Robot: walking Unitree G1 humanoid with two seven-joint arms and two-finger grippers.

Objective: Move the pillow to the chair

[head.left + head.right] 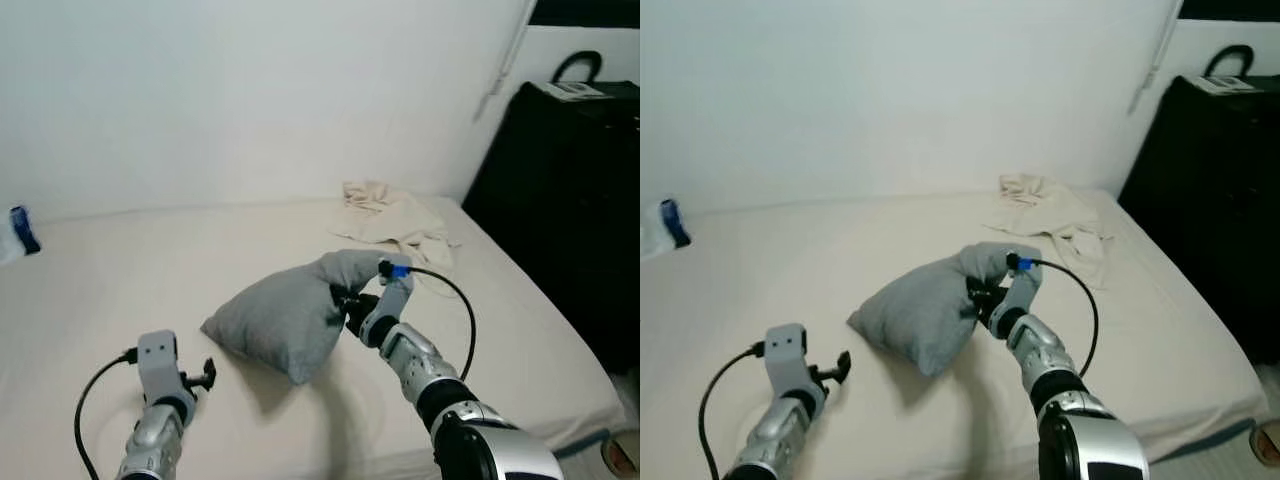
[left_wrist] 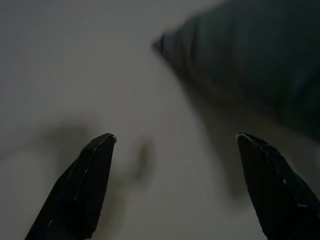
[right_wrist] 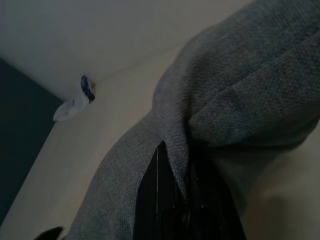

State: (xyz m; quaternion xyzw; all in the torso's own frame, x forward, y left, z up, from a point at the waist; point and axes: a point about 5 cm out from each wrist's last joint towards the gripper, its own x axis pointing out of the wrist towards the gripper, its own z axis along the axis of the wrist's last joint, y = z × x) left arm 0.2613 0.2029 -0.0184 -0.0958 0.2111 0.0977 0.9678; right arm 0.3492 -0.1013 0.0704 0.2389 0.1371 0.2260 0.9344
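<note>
pillow (image 1: 285, 315) lying crosswise, seemingly pinched, right gripper (image 1: 345, 303)

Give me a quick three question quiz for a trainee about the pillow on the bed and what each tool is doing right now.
1. True or false: the right tool is pinching the grey pillow.
2. Which describes the left tool?
A. Shut on the pillow
B. Open, short of the pillow, above the bed
C. Holding the cloth
3. Fill the gap: the crumpled cream cloth lies on the bed near the ____.

Key
1. True; fabric is folded between its fingers in the right wrist view.
2. B; its two fingers stand spread with the pillow's corner ahead.
3. Wall, beyond the pillow.
</note>
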